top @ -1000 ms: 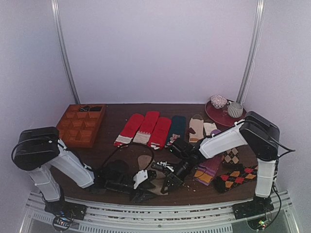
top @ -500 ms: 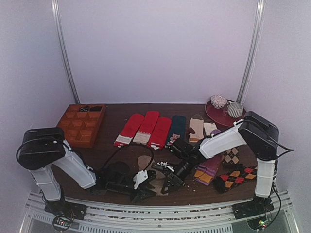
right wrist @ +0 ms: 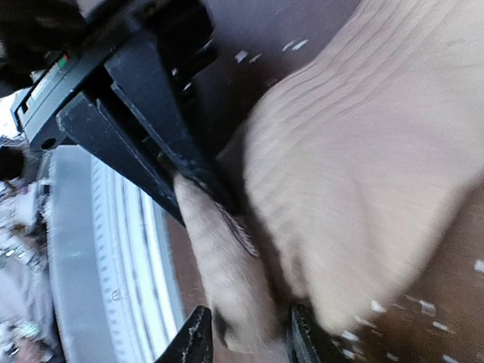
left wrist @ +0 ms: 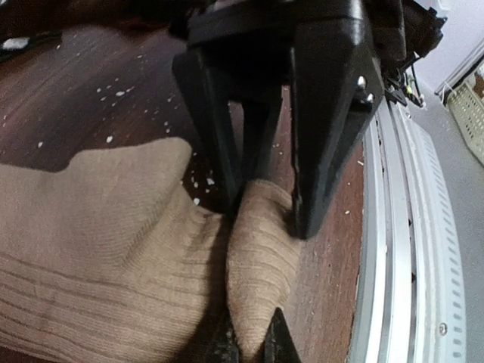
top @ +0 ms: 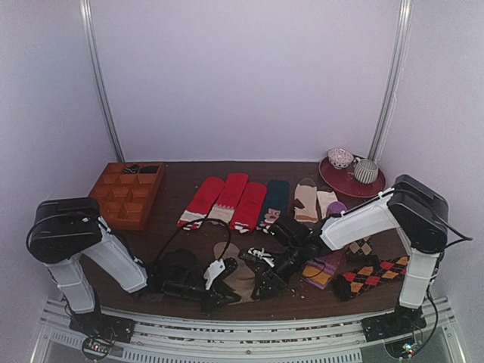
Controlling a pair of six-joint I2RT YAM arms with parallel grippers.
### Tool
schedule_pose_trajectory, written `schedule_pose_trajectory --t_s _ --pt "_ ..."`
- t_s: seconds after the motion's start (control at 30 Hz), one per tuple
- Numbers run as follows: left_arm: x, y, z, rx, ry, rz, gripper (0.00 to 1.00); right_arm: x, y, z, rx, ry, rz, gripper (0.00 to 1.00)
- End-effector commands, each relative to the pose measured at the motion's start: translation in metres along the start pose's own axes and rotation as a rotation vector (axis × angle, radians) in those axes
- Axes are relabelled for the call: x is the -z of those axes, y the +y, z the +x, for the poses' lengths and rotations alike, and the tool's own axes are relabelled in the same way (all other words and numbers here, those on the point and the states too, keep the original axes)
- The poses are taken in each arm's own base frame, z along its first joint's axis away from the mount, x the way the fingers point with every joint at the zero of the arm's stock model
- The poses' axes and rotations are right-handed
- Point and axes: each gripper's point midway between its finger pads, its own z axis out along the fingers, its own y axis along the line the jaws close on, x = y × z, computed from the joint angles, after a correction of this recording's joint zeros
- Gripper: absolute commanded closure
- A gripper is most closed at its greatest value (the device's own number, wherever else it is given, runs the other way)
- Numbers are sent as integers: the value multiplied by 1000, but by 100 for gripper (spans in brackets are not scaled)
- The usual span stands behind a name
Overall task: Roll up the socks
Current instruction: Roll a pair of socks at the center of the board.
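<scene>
The tan socks [top: 240, 274] lie flat near the table's front edge, between my two grippers. In the left wrist view the tan knit [left wrist: 98, 249] spreads to the left, and a raised fold [left wrist: 261, 249] along its near edge stands up. My left gripper [left wrist: 249, 344] is shut on one end of that fold. My right gripper [left wrist: 265, 189] is open around the other end. In the right wrist view the right gripper [right wrist: 246, 336] is open around the fold [right wrist: 227, 280], with the left gripper's black fingers [right wrist: 151, 113] just beyond. In the top view the left gripper [top: 218, 281] faces the right gripper [top: 265, 281].
A wooden compartment tray [top: 125, 194] sits at the back left. Red socks [top: 227, 200], a dark teal sock [top: 274, 198] and beige socks [top: 314, 198] lie in a row behind. Argyle socks [top: 368, 276] and a purple sock [top: 324, 266] lie right. A red plate [top: 340, 181] holds cups. A metal rail [left wrist: 393, 249] borders the front edge.
The left gripper has shifted a little to the left and back, away from the right gripper. The right arm's elbow has swung slightly right. Both stay on the sock's edge.
</scene>
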Motion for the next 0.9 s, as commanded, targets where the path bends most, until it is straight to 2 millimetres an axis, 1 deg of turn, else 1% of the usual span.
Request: schedule_pose_trajectory --t_s 0.0,0.03,0.1,0.17,0.23,0.3,0.4,0.5,0.63,0.73,0.87 --pt "26 23 110 353 334 -113 100 39 -17 -46 165 -241 265 65" --pt "29 21 118 397 347 -111 100 48 -11 -54 226 -296 293 64" --pt "33 15 129 464 361 -87 100 64 1 -59 383 -387 359 63" --pt "37 11 141 517 386 -71 100 71 18 -53 572 -444 405 62" --pt "39 11 151 547 417 -77 100 68 35 -42 776 -461 454 60" --pt "43 10 159 567 441 -83 100 57 44 -34 903 -425 504 57" --pt "47 10 168 587 478 -94 100 37 40 -27 984 -325 566 56" --pt "48 9 172 594 493 -94 100 16 38 -21 1064 -263 602 55" --pt "50 8 175 593 504 -92 100 -2 32 -18 1128 -200 654 54" --pt "50 9 176 589 508 -93 100 -7 22 -18 1126 -167 697 54" --pt "51 8 178 589 511 -90 100 -4 19 -25 1123 -208 747 54"
